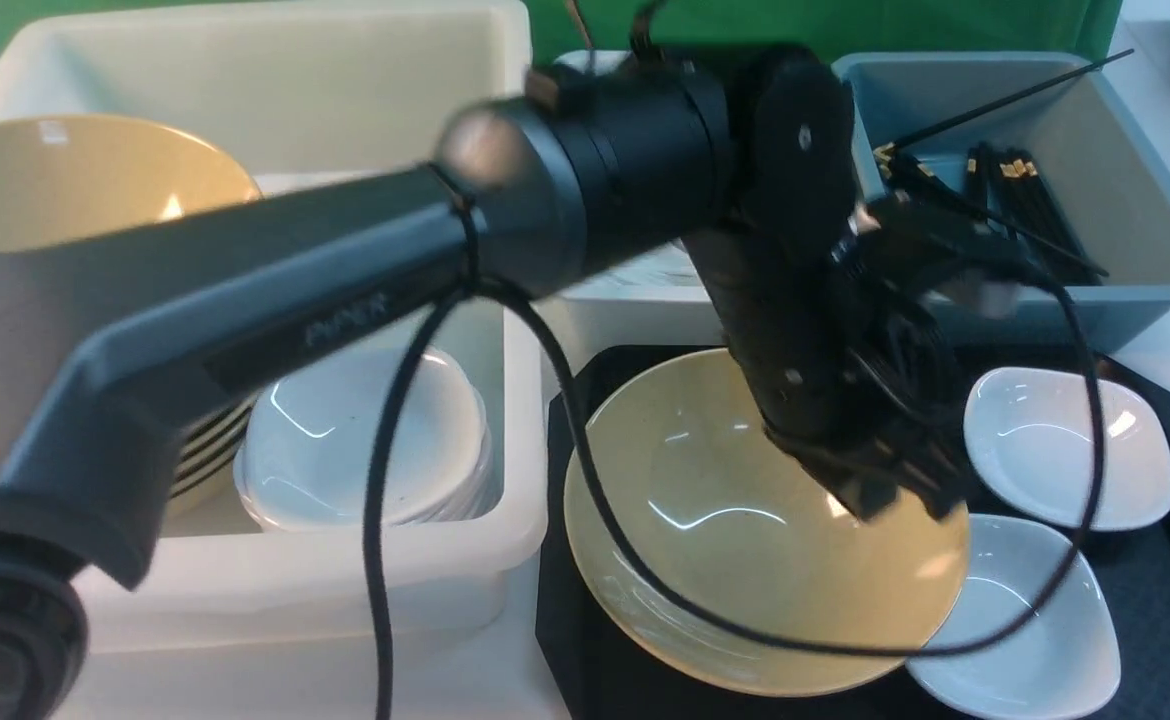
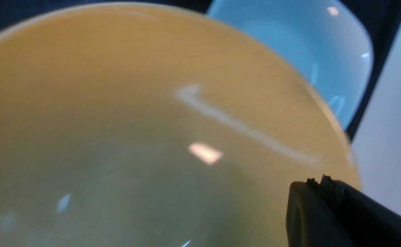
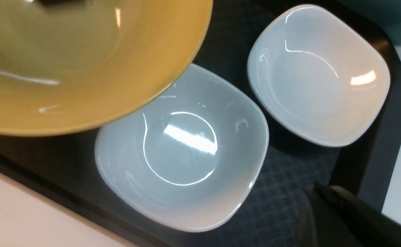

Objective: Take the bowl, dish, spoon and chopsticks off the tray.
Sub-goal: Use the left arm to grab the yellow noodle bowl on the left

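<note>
Left gripper [image 1: 895, 495] fingers [image 2: 303, 206] are sitting pressed together with no gap showing. The bowl [image 1: 745, 540] is lying directly beneath them on the tray [image 1: 560, 640], its rim running just beside the tips, though they are not pinching that rim. The left arm is reaching across from the robot's left, wrist bending steeply down into the bowl. Right gripper [image 3: 327, 197] fingers are also resting flat against each other over bare tray, with 1 white dish [image 3: 183, 147] just beyond the tips and a 2nd white dish [image 3: 318, 73] near it.
</note>
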You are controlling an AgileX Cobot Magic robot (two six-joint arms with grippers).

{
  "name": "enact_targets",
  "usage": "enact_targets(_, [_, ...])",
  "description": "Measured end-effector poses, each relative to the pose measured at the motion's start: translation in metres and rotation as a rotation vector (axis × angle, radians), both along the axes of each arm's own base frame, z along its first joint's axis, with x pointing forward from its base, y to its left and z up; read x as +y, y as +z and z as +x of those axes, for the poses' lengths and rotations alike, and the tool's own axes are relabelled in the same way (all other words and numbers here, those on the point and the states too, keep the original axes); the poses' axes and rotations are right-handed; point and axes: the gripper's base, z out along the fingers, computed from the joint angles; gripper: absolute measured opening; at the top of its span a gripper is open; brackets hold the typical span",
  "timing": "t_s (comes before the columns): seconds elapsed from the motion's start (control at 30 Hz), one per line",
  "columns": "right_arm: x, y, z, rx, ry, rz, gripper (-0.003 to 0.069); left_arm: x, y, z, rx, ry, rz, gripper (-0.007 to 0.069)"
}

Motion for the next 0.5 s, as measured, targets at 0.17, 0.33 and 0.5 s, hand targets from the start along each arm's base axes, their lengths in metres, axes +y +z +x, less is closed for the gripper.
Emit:
enact_targets(0.17, [0.000, 0.000, 0.000, 0.000, 0.000, 0.000, 0.0045, 0.026, 0.004, 0.021, -0.103, 0.082, 0.152, 0.0153])
enact_targets(0.33, [0.000, 0.000, 0.000, 0.000, 0.000, 0.000, 0.0045, 0.036, -0.004, 0.035, -0.124, 0.138, 0.208, 0.0308])
enact_targets(0.5, [0.000, 0.000, 0.000, 0.001, -0.005, 0.004, 0.0045, 0.046, -0.028, 0.055, -0.103, 0.193, 0.274, 0.0450])
